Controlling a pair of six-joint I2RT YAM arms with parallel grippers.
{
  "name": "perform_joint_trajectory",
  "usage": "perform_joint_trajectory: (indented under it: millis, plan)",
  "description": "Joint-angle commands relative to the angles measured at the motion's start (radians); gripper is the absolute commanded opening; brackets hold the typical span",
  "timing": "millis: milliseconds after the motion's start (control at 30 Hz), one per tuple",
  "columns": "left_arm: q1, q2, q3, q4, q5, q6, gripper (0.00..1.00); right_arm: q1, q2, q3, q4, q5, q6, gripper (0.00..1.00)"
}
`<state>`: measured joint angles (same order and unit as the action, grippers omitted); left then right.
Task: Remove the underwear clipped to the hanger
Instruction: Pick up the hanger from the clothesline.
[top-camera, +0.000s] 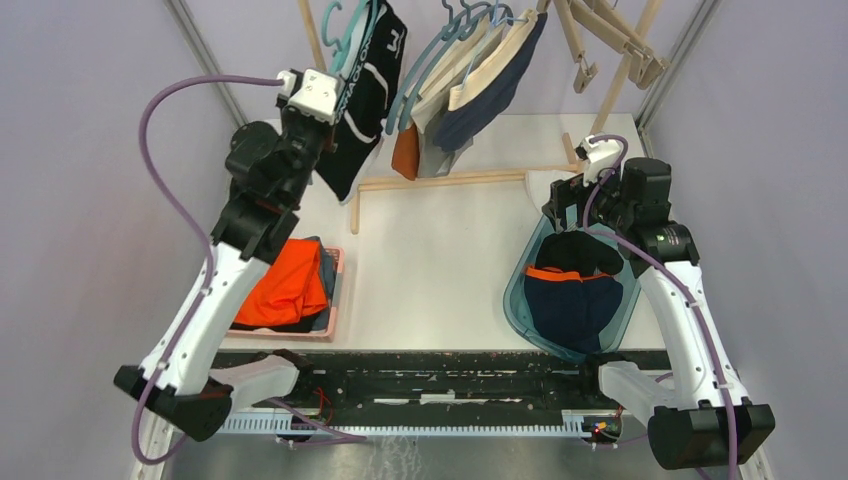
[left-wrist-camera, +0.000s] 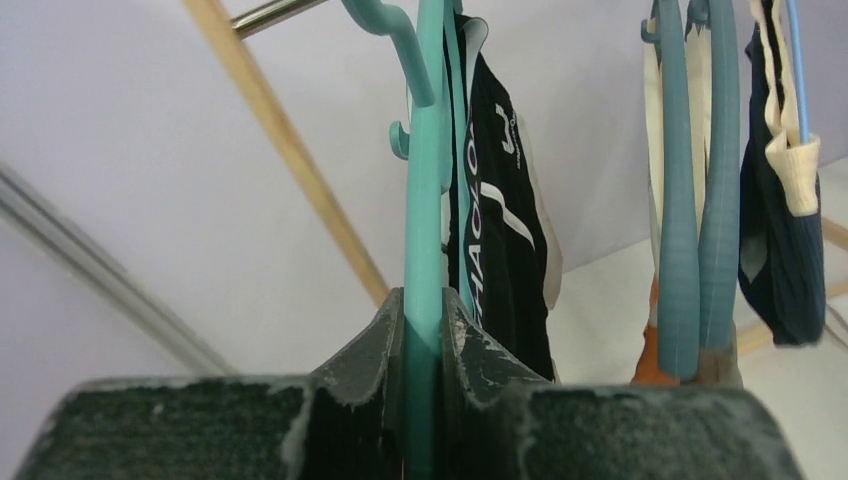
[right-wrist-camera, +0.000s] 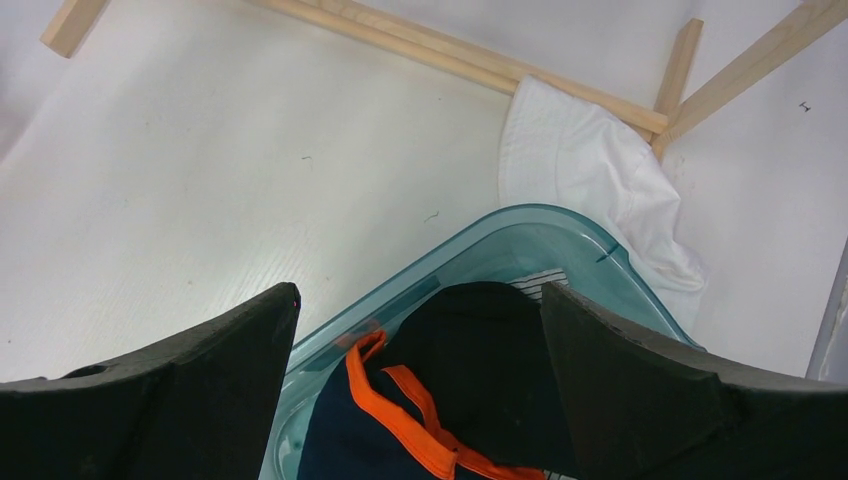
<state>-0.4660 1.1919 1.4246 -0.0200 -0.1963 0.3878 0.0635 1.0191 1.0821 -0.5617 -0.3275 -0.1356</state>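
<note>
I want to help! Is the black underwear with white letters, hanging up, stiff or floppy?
Probably floppy: the black cloth underwear hangs limp from its teal plastic hanger. Likely light too: the thin hanger looks straight.

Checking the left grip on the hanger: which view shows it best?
Left wrist view: the left gripper is closed on the teal hanger, which passes up between its fingers. The top view shows that arm raised at the black underwear, but the wrist hides the grip. The right wrist view misses it.
</note>
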Motion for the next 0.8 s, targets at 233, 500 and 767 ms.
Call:
perform_joint_trajectory:
  millis: [233,500,767]
  plan:
    - [0.002,-0.227,0.137,-0.602,0.088,0.061,0.03,0.011,-0.069,0.016,0.021,-0.081,-0.011,1.0]
    - [0.001,-0.219,0.249,-0.912,0.32,0.06,0.03,0.024,-0.068,0.038,0.007,-0.132,-0.007,1.0]
    - [0.002,-0.158,0.326,-1.135,0.445,0.153,0.03,0.067,-0.033,0.135,-0.083,-0.223,-0.051,1.0]
